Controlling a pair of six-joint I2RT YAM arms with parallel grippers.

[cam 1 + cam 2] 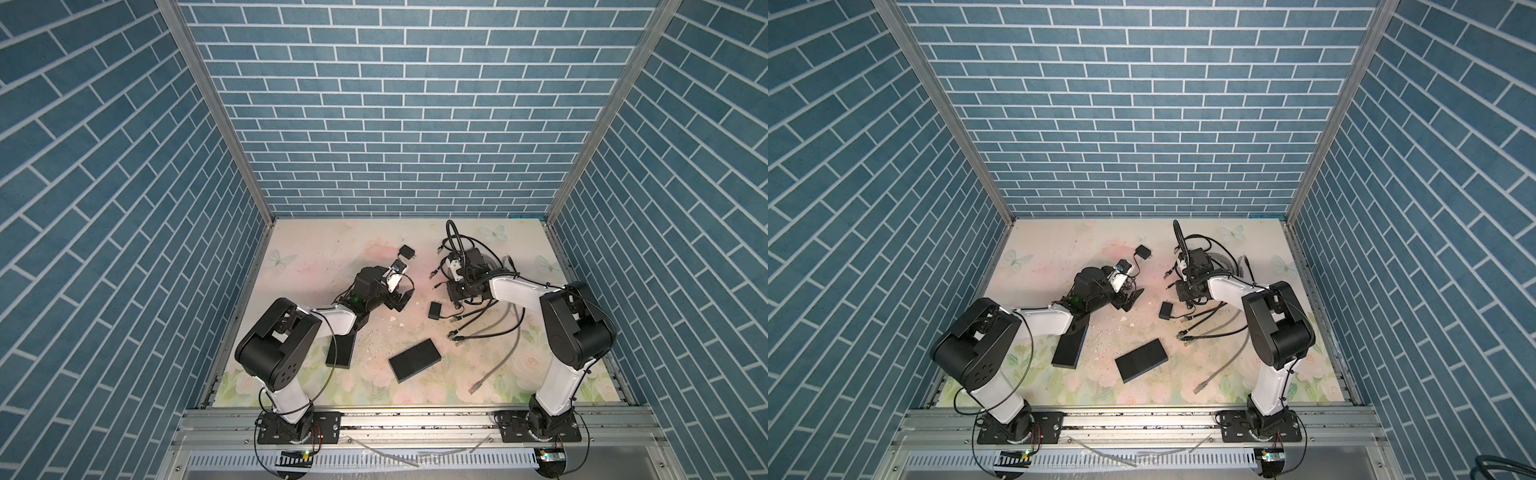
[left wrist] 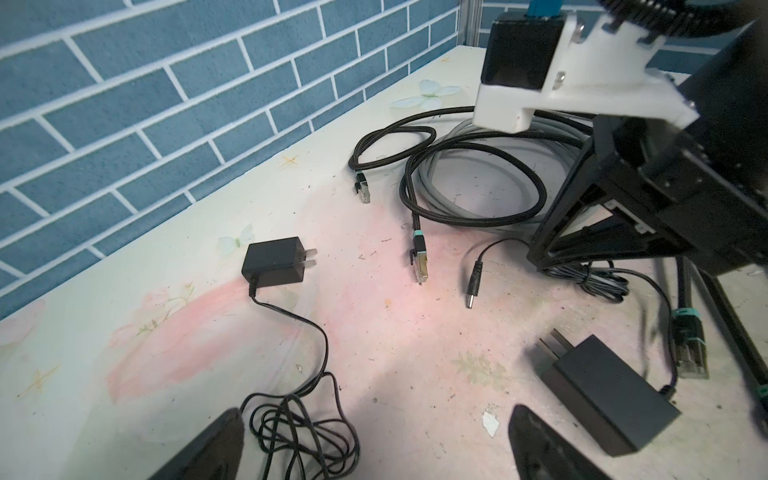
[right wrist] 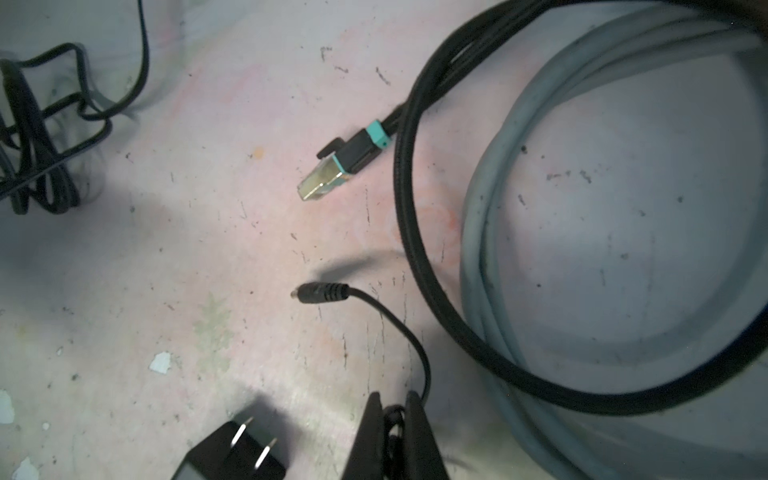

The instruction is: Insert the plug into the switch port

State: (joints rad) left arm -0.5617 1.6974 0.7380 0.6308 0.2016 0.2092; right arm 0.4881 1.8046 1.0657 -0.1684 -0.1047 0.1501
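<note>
While my right hand pinches thin black cord behind the black barrel plug,
its loose tip may sag, twist and misalign.

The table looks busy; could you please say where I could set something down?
Bare: the far-left corner between the back wall and the small adapter, and the near strip between the black switch box and the front rail. Crowded: the right side, with cables around the right gripper, which pinches a thin cord.
</note>
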